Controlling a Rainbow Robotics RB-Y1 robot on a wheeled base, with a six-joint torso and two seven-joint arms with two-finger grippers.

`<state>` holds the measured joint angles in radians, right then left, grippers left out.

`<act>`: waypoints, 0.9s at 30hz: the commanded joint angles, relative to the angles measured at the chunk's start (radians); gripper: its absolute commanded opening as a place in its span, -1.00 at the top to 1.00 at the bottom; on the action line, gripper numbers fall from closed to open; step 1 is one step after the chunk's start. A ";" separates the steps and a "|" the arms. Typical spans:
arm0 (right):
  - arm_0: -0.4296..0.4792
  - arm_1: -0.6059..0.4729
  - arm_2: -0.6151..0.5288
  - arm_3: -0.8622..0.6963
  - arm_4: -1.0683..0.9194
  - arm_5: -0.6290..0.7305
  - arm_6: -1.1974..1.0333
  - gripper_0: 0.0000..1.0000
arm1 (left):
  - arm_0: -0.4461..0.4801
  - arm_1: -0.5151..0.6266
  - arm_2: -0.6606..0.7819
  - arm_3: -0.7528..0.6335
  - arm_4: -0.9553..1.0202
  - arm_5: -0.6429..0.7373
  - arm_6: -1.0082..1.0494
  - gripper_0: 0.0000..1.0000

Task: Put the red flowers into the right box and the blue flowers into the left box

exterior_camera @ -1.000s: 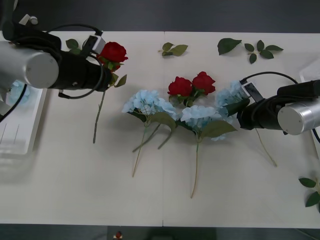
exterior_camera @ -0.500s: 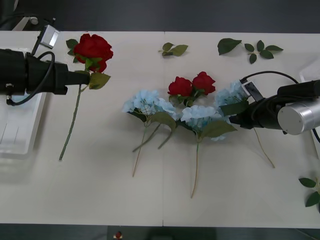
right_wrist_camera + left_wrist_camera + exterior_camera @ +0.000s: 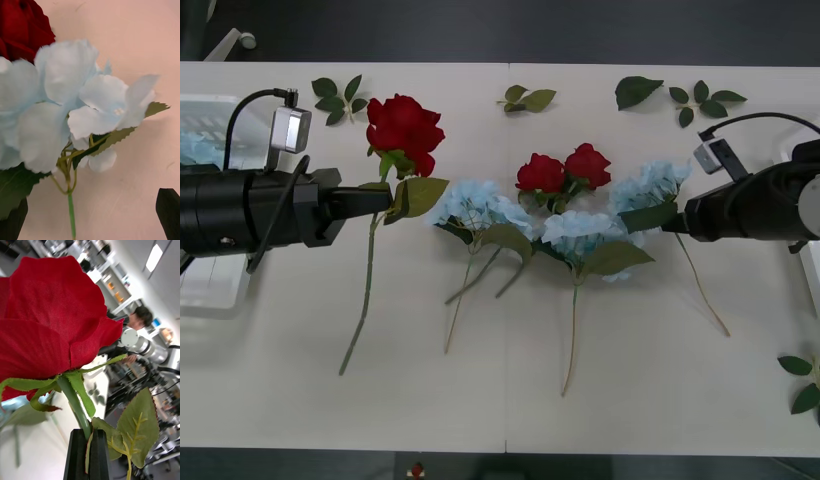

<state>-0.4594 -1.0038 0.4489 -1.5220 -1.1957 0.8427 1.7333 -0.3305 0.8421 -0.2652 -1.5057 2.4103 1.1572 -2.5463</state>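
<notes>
Front view: my left gripper (image 3: 387, 198) is clenched on the stem of a red rose (image 3: 404, 124) just under its head, holding it lifted above the table (image 3: 300, 400), its stem hanging down toward the near edge. The left wrist view confirms both black fingers (image 3: 79, 453) pinch the stem with no gap. This rose belongs in the right box (image 3: 812, 262), whose rim shows at the table's far right, so I judge the carry should cross high over the pair of red roses (image 3: 564, 168) and the blue hydrangeas (image 3: 480, 208) to avoid snagging the dangling stem. My right gripper (image 3: 677, 222) sits by the rightmost blue hydrangea (image 3: 63, 108), fingers spread on either side of its stem. The left box (image 3: 210, 270) lies under my left arm.
</notes>
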 commanded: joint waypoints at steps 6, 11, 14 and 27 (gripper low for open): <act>0.136 -0.138 -0.199 -0.231 -0.328 0.078 0.038 -1.00 | -0.030 -0.006 -0.138 -0.120 0.136 -0.185 -0.159 1.00; 0.303 -0.133 -0.349 -0.334 -0.530 0.081 0.173 -1.00 | -0.041 -0.061 -0.143 -0.143 0.141 -0.241 -0.159 1.00; 0.392 -0.122 -0.414 -0.397 -0.621 0.088 0.278 -1.00 | -0.048 -0.109 -0.143 -0.142 0.142 -0.254 -0.159 1.00; 0.567 -0.035 -0.496 -0.518 -0.860 0.190 0.710 -1.00 | -0.071 -0.248 -0.141 -0.142 0.151 -0.330 -0.159 1.00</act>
<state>0.1017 -1.0652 -0.0415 -2.0075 -2.0453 1.0201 2.3898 -0.3785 0.6041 -0.4249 -1.6231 2.5410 0.8367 -2.7318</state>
